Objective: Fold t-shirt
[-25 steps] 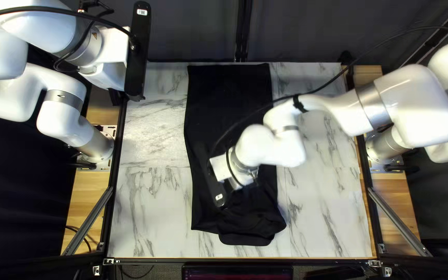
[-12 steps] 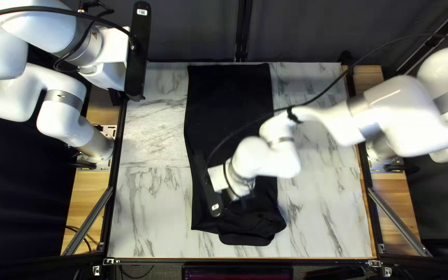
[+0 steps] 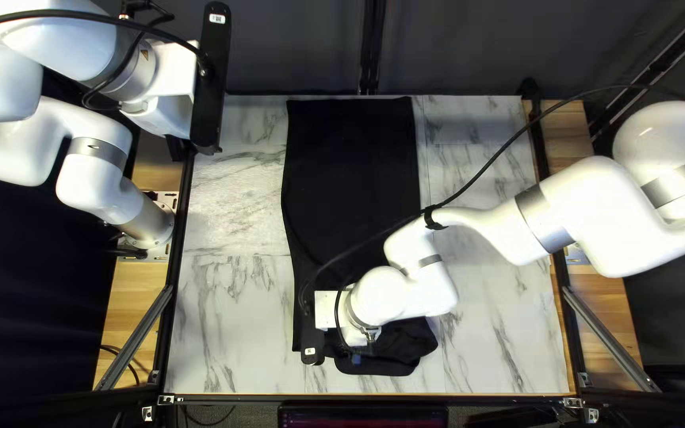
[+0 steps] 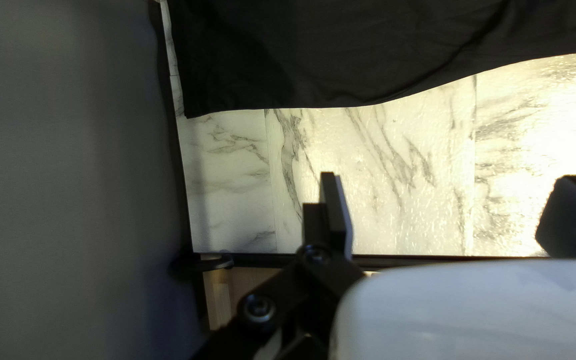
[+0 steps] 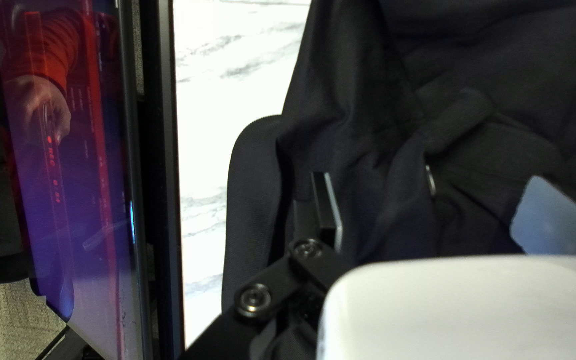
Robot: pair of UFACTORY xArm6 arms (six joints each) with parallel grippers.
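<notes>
The t-shirt (image 3: 350, 174) lies on the worktop (image 3: 231, 325), apparently bunched beneath the open right hand (image 3: 350, 358). The left hand (image 3: 176, 148) gapes too.

Small white rectangular label (image 3: 217, 18) is sitting on the long black bar (image 3: 214, 79) of the white left arm (image 3: 65, 43); tiny yellowish triangular sign (image 3: 146, 54) is showing nearby on the same arm. Second small white label (image 3: 309, 351) is sitting on the white right arm's (image 3: 588, 206) black end piece (image 3: 314, 334). No lettering is reading clearly on these.
</notes>
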